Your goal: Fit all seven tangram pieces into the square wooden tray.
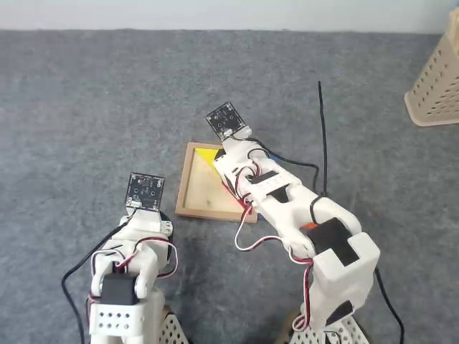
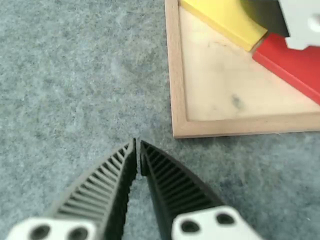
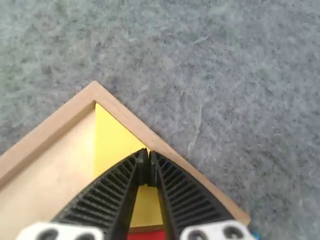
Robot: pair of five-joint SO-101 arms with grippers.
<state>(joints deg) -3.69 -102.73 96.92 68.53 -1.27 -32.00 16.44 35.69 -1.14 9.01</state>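
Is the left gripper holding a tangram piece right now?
No, the left gripper is shut with nothing between its fingers, over the grey carpet just outside the wooden tray.

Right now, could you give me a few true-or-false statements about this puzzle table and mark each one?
1. A yellow piece lies in the wooden tray. True.
2. The tray is full. False: much of its floor is bare.
3. The left gripper holds a red piece. False: it is shut on nothing, over the carpet beside the tray; the red piece lies in the tray.
4. The right gripper is above the yellow piece. True.
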